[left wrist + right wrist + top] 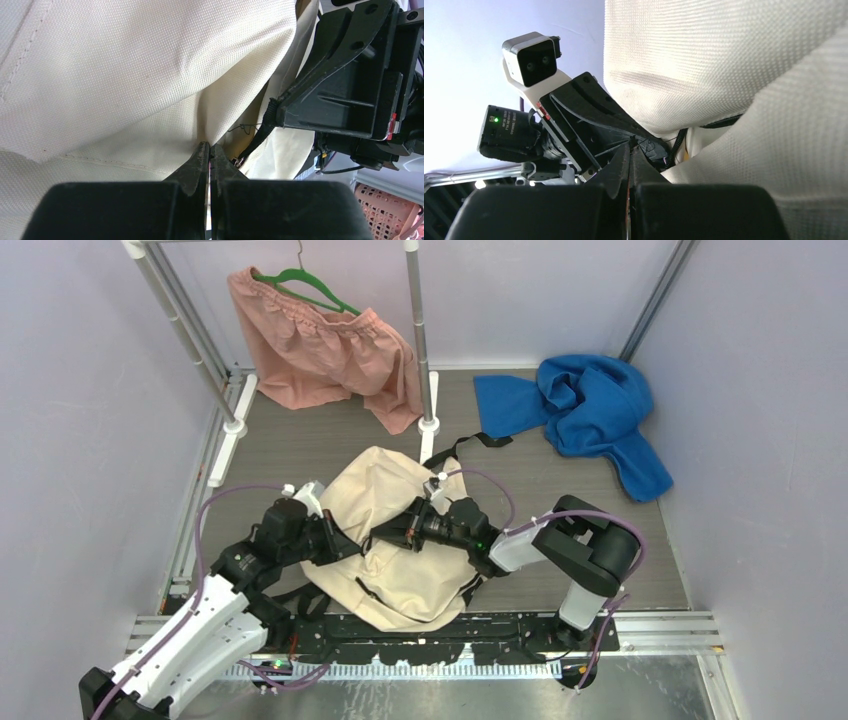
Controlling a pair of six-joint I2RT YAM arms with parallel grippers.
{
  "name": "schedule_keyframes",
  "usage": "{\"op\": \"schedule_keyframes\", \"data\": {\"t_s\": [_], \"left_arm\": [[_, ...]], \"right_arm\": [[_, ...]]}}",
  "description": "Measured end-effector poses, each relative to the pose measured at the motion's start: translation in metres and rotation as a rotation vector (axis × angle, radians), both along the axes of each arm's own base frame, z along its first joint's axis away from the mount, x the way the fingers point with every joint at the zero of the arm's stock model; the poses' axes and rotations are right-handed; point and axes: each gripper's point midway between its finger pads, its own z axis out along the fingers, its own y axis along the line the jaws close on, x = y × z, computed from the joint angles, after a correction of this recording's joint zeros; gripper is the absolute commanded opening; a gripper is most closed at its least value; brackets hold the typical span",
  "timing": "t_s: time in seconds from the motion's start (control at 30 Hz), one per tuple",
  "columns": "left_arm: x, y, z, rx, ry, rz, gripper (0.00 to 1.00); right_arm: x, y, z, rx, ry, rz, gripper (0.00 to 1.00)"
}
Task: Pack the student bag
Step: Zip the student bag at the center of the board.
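Note:
The cream student bag (392, 488) lies crumpled on the grey table between the two arms, with black straps (478, 441) trailing behind it. My left gripper (354, 544) reaches in from the left and is shut. Its tips (210, 146) press into a crease of the bag's fabric (125, 75), which puckers toward them. My right gripper (386, 533) comes from the right and is shut too. Its tips (630, 144) nearly touch the left gripper's black body (589, 112), beside a black zipper line (676, 145). Whether they pinch anything is hidden.
A pink garment (325, 345) on a green hanger (310, 282) hangs from the metal rack (421, 340) at the back. A blue fleece cloth (590, 410) lies back right. Purple walls close in both sides. A pink basket (385, 210) shows low in the left wrist view.

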Motion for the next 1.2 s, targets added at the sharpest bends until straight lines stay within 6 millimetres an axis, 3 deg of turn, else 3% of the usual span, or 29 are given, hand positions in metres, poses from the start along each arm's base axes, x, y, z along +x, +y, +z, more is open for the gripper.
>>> {"op": "schedule_keyframes", "data": {"t_s": [0.47,0.63,0.77,0.93,1.2], "left_arm": [[-0.004,-0.001,0.005,-0.014,-0.008,-0.016,0.00],[-0.006,0.000,0.008,-0.014,-0.013,-0.018,0.00],[-0.008,0.001,0.012,-0.013,-0.019,-0.030,0.31],[-0.023,0.004,0.009,0.008,0.032,-0.070,0.53],[-0.029,0.002,0.019,0.008,0.031,-0.111,0.53]], "right_arm": [[0.011,-0.027,-0.007,-0.092,-0.034,-0.034,0.01],[0.026,-0.037,-0.011,-0.144,-0.060,-0.065,0.01],[0.029,-0.037,-0.012,-0.161,-0.068,-0.062,0.01],[0.039,-0.041,-0.010,-0.170,-0.086,-0.083,0.01],[0.036,-0.044,-0.010,-0.210,-0.116,-0.074,0.01]]}}
